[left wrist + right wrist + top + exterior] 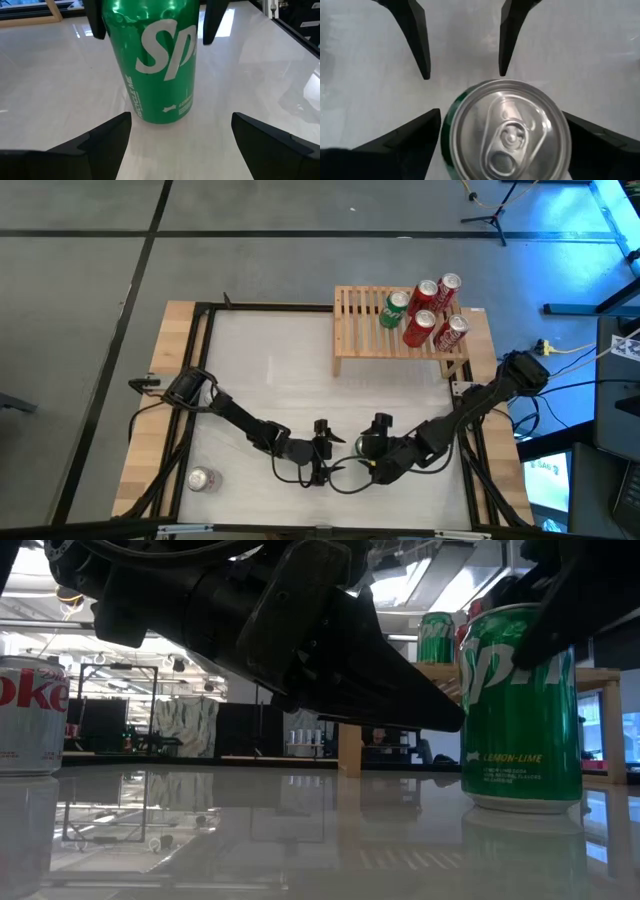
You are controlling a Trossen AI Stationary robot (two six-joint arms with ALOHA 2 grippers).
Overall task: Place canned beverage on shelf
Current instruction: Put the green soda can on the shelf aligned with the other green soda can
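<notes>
A green Sprite can [159, 62], glossy painted aluminium with white lettering and a silver pull-tab lid, stands upright on the smooth, reflective white worktop [270, 380] near its front edge, between the two arms. The right gripper [502, 135] is above it, its dark wedge-shaped jaws spread to either side of the lid and not touching the metal. The left gripper [180, 132] faces the same can from the side, jaws released and wide apart, with the cylinder standing just beyond their tips.

The shelf [358, 328], a low rack of pale natural wood topped with many parallel slats, sits at the far right of the worktop, well apart from the can. On its right half stand a second green can [394, 309] and four red cola cans [418, 328] clustered together.

A silver Diet Coke can [202, 479] stands alone near the front left corner. The worktop is framed by black rails and light wooden boards.
</notes>
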